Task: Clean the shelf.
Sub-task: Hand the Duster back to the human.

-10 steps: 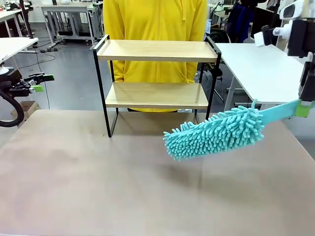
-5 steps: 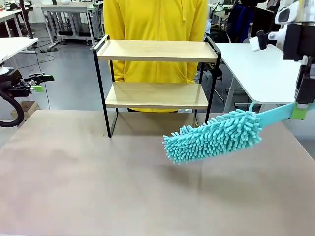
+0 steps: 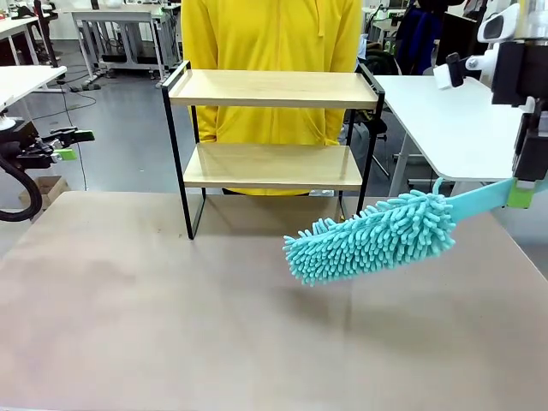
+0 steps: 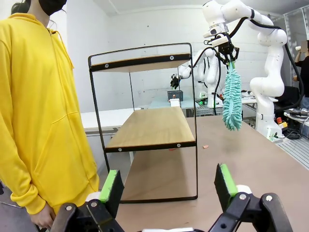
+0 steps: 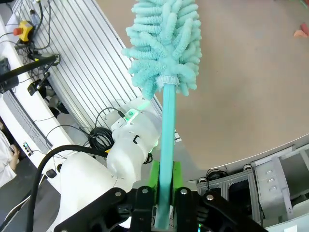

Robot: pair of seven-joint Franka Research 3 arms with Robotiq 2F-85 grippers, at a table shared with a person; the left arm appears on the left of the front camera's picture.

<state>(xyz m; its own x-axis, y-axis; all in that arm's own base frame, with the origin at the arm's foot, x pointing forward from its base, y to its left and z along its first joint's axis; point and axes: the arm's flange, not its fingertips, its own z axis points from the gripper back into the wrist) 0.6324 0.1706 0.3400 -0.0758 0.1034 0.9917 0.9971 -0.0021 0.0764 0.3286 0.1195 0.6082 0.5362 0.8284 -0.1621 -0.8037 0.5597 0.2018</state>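
Observation:
The shelf stands at the table's far side, two light wooden boards in a black frame, both bare. A teal fluffy duster hangs above the table, right of and in front of the shelf, clear of it. My right gripper is shut on the duster's flat teal handle, with the duster head pointing away. My left gripper stays open at the far left, off the table, empty between its green pads. From there the shelf shows side-on, with the duster beyond it.
A person in a yellow hoodie stands right behind the shelf. A white side table sits to the right. The brown tabletop in front of the shelf is almost bare. A small reddish scrap lies on it.
My right arm barely moved with the duster, then held still. The left arm has not moved.

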